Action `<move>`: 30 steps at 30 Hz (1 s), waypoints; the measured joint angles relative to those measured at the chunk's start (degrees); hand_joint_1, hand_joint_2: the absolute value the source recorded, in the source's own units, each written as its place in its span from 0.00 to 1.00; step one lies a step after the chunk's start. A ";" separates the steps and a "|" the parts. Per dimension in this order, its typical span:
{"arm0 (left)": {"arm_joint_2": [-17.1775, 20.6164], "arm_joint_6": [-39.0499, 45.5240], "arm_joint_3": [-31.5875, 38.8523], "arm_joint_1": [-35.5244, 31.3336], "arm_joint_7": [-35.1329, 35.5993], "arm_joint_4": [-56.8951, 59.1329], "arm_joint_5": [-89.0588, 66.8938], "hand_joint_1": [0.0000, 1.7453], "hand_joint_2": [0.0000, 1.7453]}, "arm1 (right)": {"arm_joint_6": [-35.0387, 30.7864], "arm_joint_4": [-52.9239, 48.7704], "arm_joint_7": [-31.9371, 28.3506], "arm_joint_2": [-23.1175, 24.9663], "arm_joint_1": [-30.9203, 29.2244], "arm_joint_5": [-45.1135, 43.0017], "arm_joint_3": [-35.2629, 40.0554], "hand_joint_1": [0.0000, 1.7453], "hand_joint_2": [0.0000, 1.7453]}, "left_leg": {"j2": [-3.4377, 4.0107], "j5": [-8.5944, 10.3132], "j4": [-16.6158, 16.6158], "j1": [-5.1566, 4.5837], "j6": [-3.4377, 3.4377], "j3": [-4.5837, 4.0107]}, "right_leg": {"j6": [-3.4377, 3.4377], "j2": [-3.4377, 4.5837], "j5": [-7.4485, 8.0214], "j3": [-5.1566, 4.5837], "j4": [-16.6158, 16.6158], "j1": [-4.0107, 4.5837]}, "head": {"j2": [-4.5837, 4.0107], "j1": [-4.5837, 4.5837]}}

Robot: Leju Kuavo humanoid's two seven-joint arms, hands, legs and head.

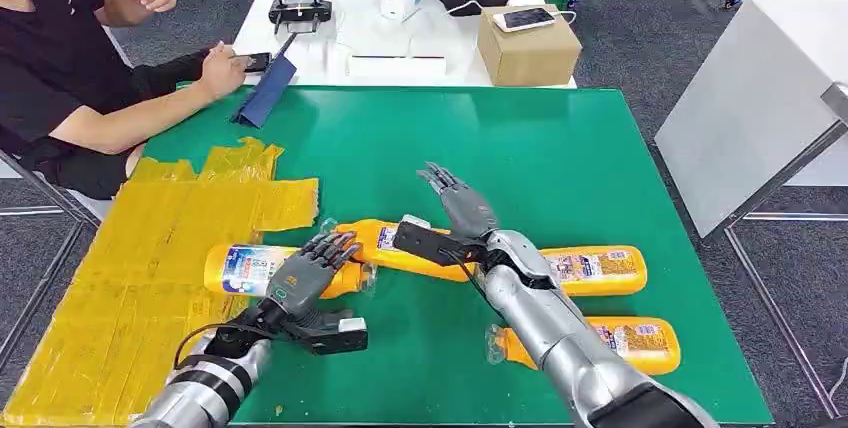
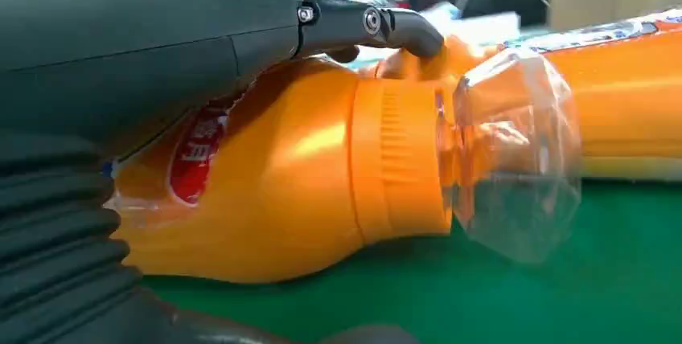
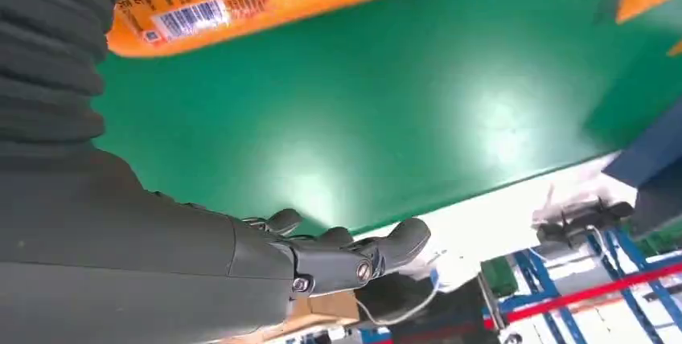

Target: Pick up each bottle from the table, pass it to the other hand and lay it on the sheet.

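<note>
Green table: left robot hand open over orange bottle; right robot hand spread, empty.

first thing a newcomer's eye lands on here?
Probably the orange bottles lying on the green table, bright against it. Next, the left hand resting over the bottle at the yellow sheet's edge, and the right hand open above the middle of the table, holding nothing. Then the person seated at the table's far left corner.
</note>
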 measured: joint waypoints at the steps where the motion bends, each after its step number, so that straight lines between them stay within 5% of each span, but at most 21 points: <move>1: 1.11 -1.59 -0.24 -0.09 -1.81 -0.27 1.30 0.00 0.00 | 0.04 0.07 -0.07 0.02 0.05 -0.13 0.00 0.00 1.00 | 0.05 -0.47 -0.04 0.00 -0.10 0.47 | -0.11 0.06 -0.32 0.03 -0.02 0.01 | 0.00 -0.06; 4: 4.18 -6.44 -1.00 -0.03 -5.06 -2.79 5.22 0.00 0.00 | -0.02 0.07 -0.37 0.26 -0.60 -0.50 -0.02 0.00 1.00 | 0.67 -0.97 -0.20 -0.06 -0.08 0.51 | -0.25 0.72 -1.06 0.39 0.02 0.07 | 0.00 0.02; 7: 10.17 -11.40 -1.95 3.29 -4.88 -11.51 13.05 0.00 0.00 | -0.40 -0.61 -0.46 0.57 -1.43 -0.87 -0.11 0.00 1.00 | 1.62 -0.47 -0.33 -0.03 -0.56 0.16 | -0.45 1.64 -0.23 -0.03 0.24 0.06 | 0.00 -0.11; 11: 15.49 -8.70 0.27 12.20 -4.03 -26.36 22.77 0.00 0.00 | -0.96 -0.59 0.64 -0.37 0.95 -0.92 -0.90 0.00 1.00 | 1.97 0.02 -0.50 0.05 -0.54 0.68 | -0.45 1.95 0.44 -0.66 0.27 0.04 | 0.00 -0.13; 17: 8.86 -8.66 13.32 20.18 -3.70 -48.84 36.54 0.00 0.00 | -1.18 -2.90 3.28 -0.79 6.83 1.86 -1.88 0.00 1.00 | 1.40 0.36 -0.52 0.24 -0.60 -0.98 | -0.44 1.45 0.45 -1.94 0.34 0.17 | 0.00 -0.04; 30: 0.57 -15.66 25.04 24.51 -9.73 -61.79 44.29 0.00 0.00 | -0.35 -4.06 3.67 -0.52 9.02 3.69 -3.41 0.00 1.00 | 1.37 0.36 -0.52 0.15 -0.59 -1.30 | -0.44 1.44 0.46 -2.27 0.32 0.08 | 0.00 -0.04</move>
